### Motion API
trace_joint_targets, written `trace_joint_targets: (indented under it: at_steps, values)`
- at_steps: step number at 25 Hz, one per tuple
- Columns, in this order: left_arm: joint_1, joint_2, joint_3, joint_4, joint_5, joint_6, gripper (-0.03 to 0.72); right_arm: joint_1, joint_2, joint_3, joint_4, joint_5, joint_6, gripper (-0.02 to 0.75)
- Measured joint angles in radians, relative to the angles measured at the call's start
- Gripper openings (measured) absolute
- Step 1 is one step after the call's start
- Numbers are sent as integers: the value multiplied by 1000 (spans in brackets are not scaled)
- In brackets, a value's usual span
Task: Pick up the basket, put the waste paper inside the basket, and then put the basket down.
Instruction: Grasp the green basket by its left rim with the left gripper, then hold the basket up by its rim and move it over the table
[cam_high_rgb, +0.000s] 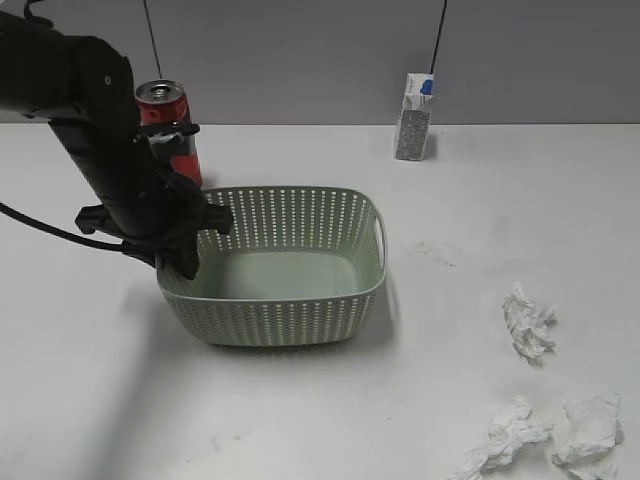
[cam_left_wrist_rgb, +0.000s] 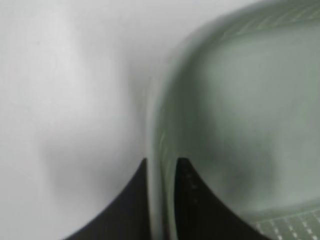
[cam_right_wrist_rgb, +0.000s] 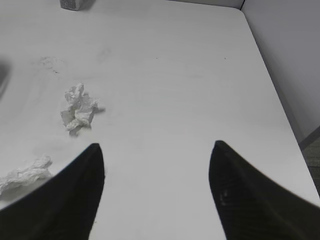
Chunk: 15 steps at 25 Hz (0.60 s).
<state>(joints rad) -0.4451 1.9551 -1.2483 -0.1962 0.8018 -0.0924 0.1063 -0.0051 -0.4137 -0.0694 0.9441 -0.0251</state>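
Pale sage-green slotted plastic basket (cam_high_rgb: 285, 265) resting on the white table (cam_high_rgb: 300, 420), red drinks can (cam_high_rgb: 170, 125) just behind its left corner. Left gripper (cam_left_wrist_rgb: 161, 172) closed over the basket's left wall, one finger (cam_left_wrist_rgb: 132, 200) outside, the other inside. Right gripper (cam_right_wrist_rgb: 156, 170) spread wide above bare tabletop, holding nothing. Three crumpled white tissue-paper wads (cam_high_rgb: 527, 322) (cam_high_rgb: 505, 435) (cam_high_rgb: 588, 428) lying well apart from the basket, toward the table's right near corner. Small white-and-grey carton (cam_high_rgb: 414, 117) upright at the far edge.

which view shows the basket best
The exterior view: the whole basket shows, slotted walls and empty floor. The left wrist view gives only a blurred wall between the left end effector tips. The right wrist view lacks it.
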Motion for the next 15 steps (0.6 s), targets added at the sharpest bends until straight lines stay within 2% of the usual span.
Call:
trace_joint_targets:
  at_steps: [2,3,10,15]
  values:
    - [0,-6,0,1,8,-4,28,0,0,0,0,0,0,500]
    - [0,-14,0,4,17,-3,3,0,0,0,0,0,0,500]
    - [-1,-143,30,11,49,-12,-1,0,93,-3,35,-1,0,500]
    - [-17,-279,206,85,-20,-116,-1,0,322,-35,107,-36,-10,500]
